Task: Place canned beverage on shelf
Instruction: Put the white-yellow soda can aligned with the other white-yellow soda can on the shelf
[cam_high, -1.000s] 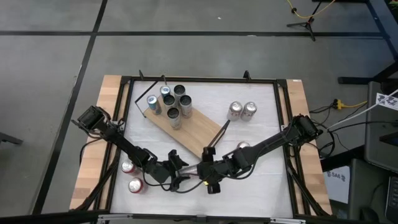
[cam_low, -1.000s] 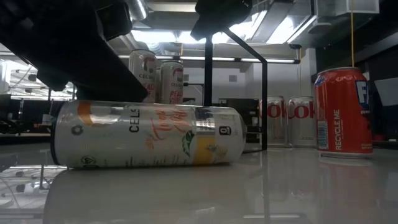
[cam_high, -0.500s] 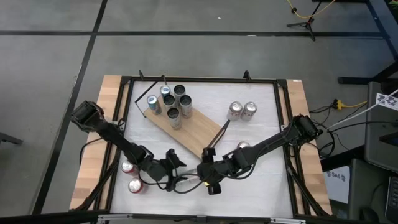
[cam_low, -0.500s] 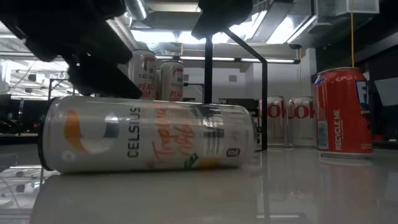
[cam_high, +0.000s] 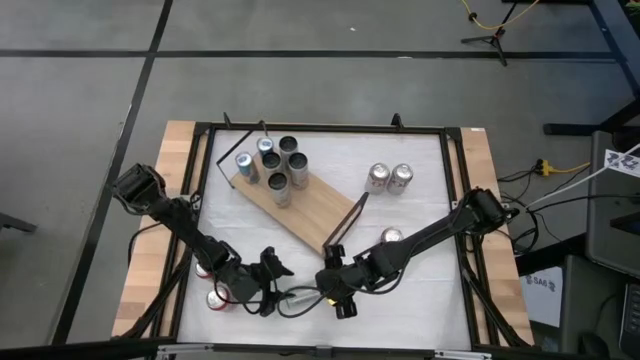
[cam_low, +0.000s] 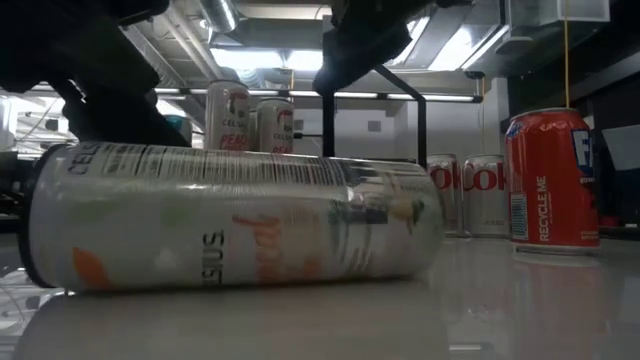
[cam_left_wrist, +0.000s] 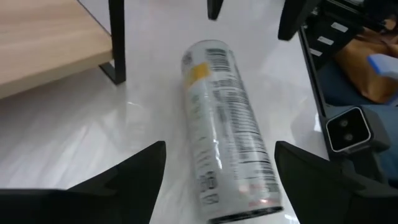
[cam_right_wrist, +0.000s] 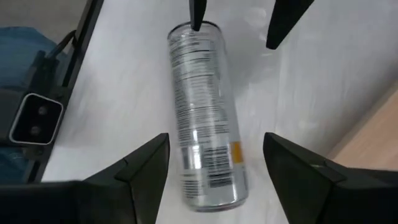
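White counter (cam_high: 420, 215) fills the black frame, and low at its front edge the left claw (cam_left_wrist: 214, 158) hovers with its fingers spread to either side of a tall silver can (cam_left_wrist: 227, 134) lying on its side, not touching it; facing it from the can's other end, the right claw (cam_right_wrist: 214, 155) is spread the same way around that can (cam_right_wrist: 202, 112), also clear of the metal. Just beyond the pair, the shelf (cam_high: 305, 205) sits askew near the middle of the counter, its wooden board carrying a cluster of upright cans (cam_high: 275, 165) at its far end and bare toward the near end. Two silver cans (cam_high: 389, 178) stand apart on the right side, a red can (cam_low: 552, 180) stands nearer the front, and two more cans (cam_high: 212, 283) sit by the left arm. I judge the risk is in the can's round side: lying flat on a slick top, it could roll away if either finger nudges it before both close. With both claws reaching for one can they might also knock into each other, and a grip taken off-centre could let it swing or slip on the lift toward the board
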